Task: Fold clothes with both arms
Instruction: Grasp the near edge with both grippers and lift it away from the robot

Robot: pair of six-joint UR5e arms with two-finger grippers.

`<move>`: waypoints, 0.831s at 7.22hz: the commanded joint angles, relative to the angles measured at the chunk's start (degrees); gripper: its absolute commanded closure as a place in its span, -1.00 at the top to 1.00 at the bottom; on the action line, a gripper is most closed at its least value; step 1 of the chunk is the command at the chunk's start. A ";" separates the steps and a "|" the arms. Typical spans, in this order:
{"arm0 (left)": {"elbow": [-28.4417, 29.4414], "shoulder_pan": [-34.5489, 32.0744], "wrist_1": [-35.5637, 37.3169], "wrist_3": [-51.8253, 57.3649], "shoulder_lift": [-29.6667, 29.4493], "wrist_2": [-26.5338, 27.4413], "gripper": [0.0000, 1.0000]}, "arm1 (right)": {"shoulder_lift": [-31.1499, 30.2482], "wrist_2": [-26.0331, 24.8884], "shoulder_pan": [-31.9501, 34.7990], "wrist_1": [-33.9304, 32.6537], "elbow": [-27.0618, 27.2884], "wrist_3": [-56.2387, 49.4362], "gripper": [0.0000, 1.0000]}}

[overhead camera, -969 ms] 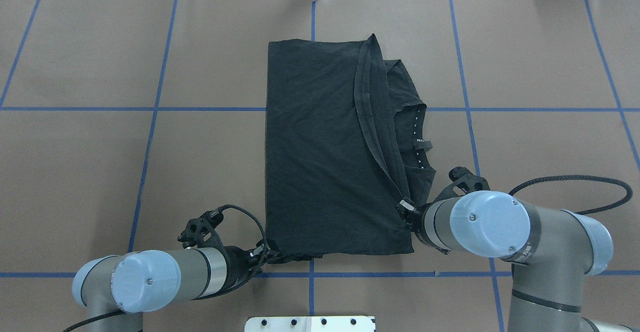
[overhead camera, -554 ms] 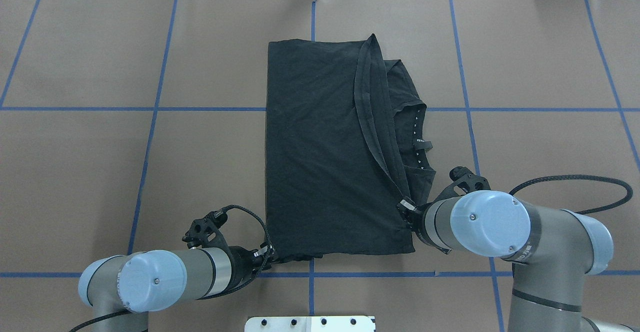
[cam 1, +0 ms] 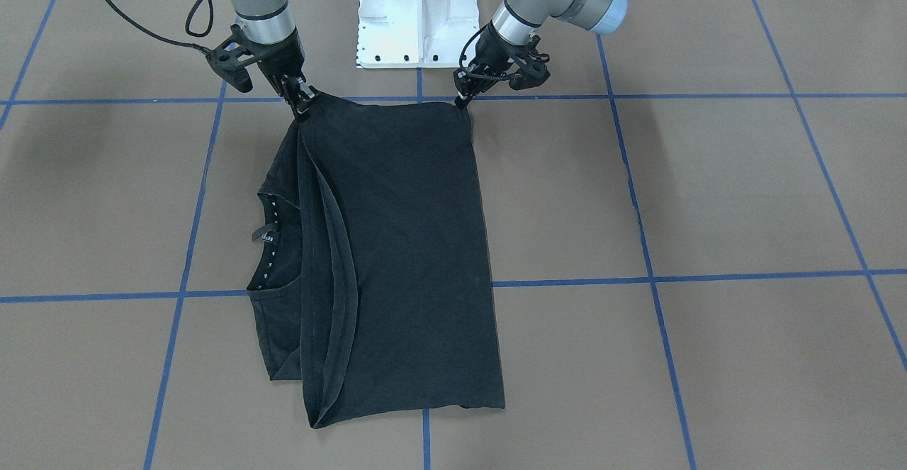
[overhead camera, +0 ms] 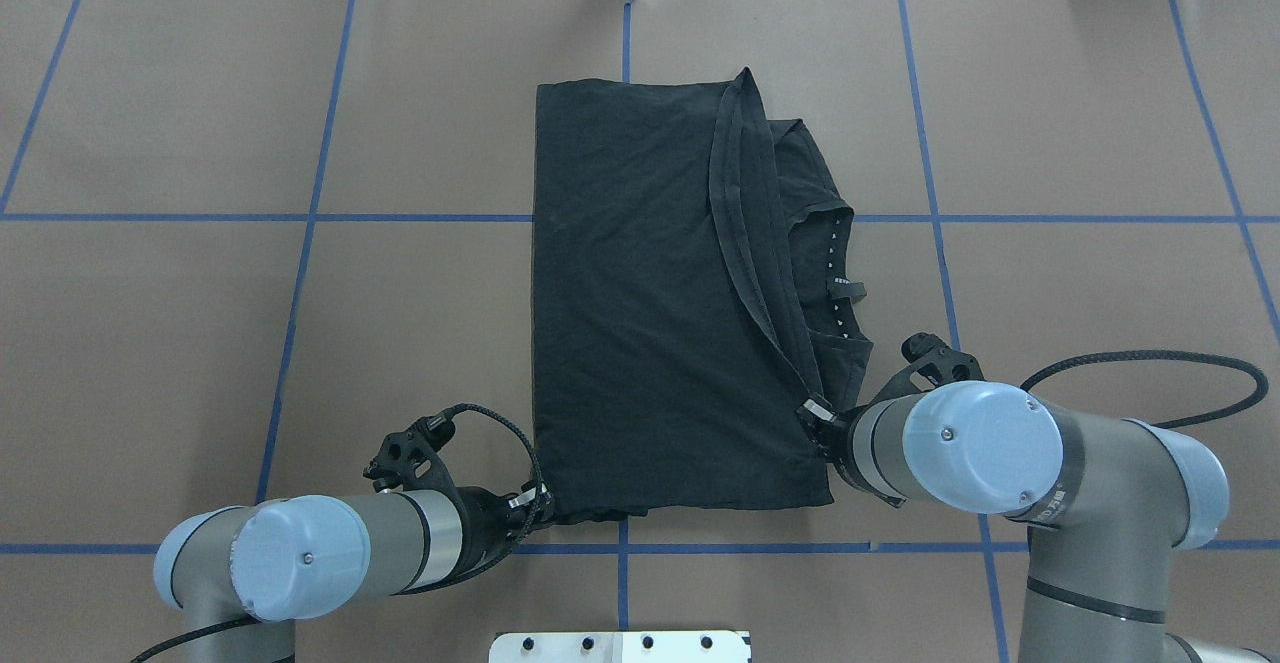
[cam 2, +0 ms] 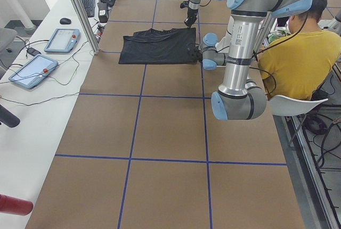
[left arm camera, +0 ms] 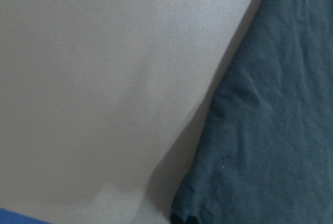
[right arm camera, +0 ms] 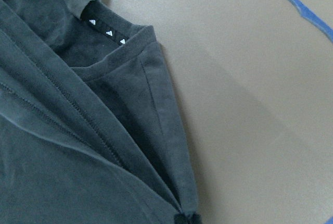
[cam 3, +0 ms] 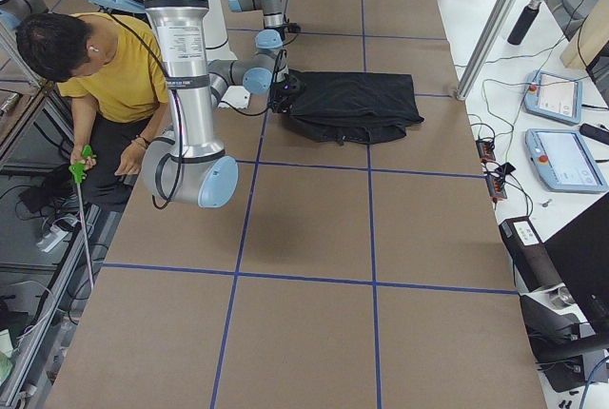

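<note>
The black T-shirt (overhead camera: 640, 303) lies folded lengthwise on the brown table, its collar with a small white logo (overhead camera: 840, 288) showing at the right; the front print is hidden. My left gripper (overhead camera: 545, 508) is shut on the shirt's near left corner, low at the table. My right gripper (overhead camera: 812, 413) is shut on the near right corner, where the folded hem layers meet. In the front-facing view the left gripper (cam 1: 462, 98) and the right gripper (cam 1: 303, 105) pinch the two corners of the shirt (cam 1: 404, 243). The wrist views show the cloth and the table.
The white base pedestal (cam 1: 418, 16) stands just behind the shirt's near edge. Blue tape lines (overhead camera: 300, 218) grid the table. A person in yellow (cam 2: 298, 58) sits beside the robot. Tablets (cam 3: 557, 95) and cables lie on the white bench beyond the far edge.
My left arm has shifted slightly toward the shirt's near left corner. The right arm and the shirt have hardly moved.
</note>
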 commanded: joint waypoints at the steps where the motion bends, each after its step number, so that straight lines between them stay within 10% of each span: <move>1: -6.34 -0.16 5.13 0.04 0.57 -0.07 -1.00 | -0.11 0.09 0.01 -0.01 0.54 0.08 -1.00; 4: -17.33 -0.42 11.58 -0.05 -0.21 -0.42 -1.00 | -4.32 4.46 1.93 -0.10 10.89 0.17 -1.00; 6: -16.68 -9.52 12.98 2.48 -4.32 -0.77 -1.00 | -1.19 10.15 12.61 -0.54 8.13 -1.13 -1.00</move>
